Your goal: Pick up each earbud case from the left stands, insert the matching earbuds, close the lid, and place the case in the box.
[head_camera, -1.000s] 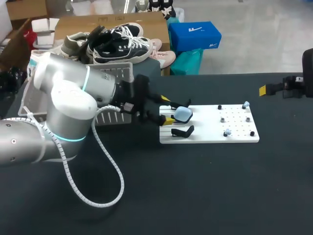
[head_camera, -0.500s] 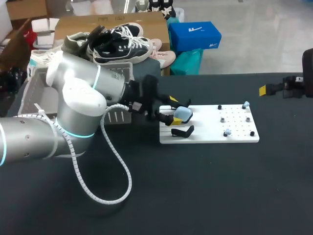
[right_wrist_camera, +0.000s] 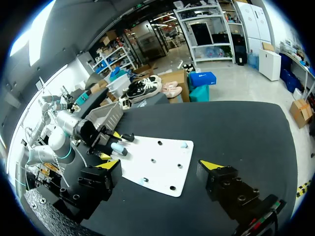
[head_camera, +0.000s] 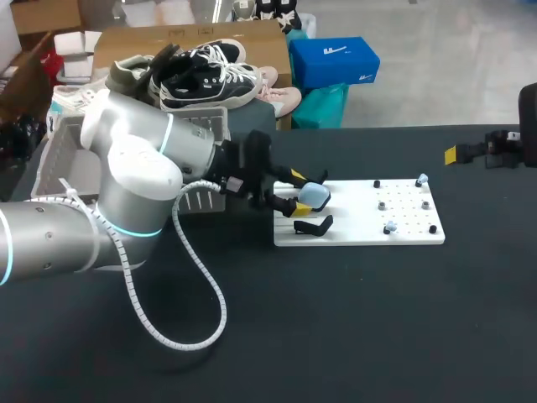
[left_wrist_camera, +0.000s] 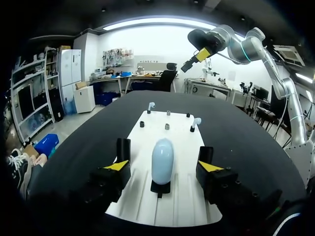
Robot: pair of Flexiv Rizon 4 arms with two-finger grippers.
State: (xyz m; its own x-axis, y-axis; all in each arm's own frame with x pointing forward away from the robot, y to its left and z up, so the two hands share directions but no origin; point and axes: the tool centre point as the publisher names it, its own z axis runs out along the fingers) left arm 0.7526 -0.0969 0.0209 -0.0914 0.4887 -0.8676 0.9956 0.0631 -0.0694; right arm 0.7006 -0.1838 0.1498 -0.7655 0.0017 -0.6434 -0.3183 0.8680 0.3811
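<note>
A light blue earbud case (head_camera: 314,196) stands upright on a black stand at the left end of the white board (head_camera: 361,228). My left gripper (head_camera: 299,192) is open around it. In the left wrist view the case (left_wrist_camera: 162,160) sits between the yellow-tipped fingers (left_wrist_camera: 116,165), with a gap on each side. Two pale earbuds (head_camera: 422,179) (head_camera: 389,227) stand on pegs at the board's right end. A second black stand (head_camera: 315,225) close by is empty. My right gripper (right_wrist_camera: 160,167) hangs open and empty, high over the table's right side, just off the board's right end.
A grey slatted box (head_camera: 59,159) stands at the table's back left, behind my left arm. Several black pegs (head_camera: 433,228) dot the board's right half. A yellow fingertip shows on the right arm's gripper. A white cable loops under the left arm.
My left arm has slid right along the table, bringing its fingers to either side of the blue case. The fingers have narrowed slightly. The right arm has kept still.
</note>
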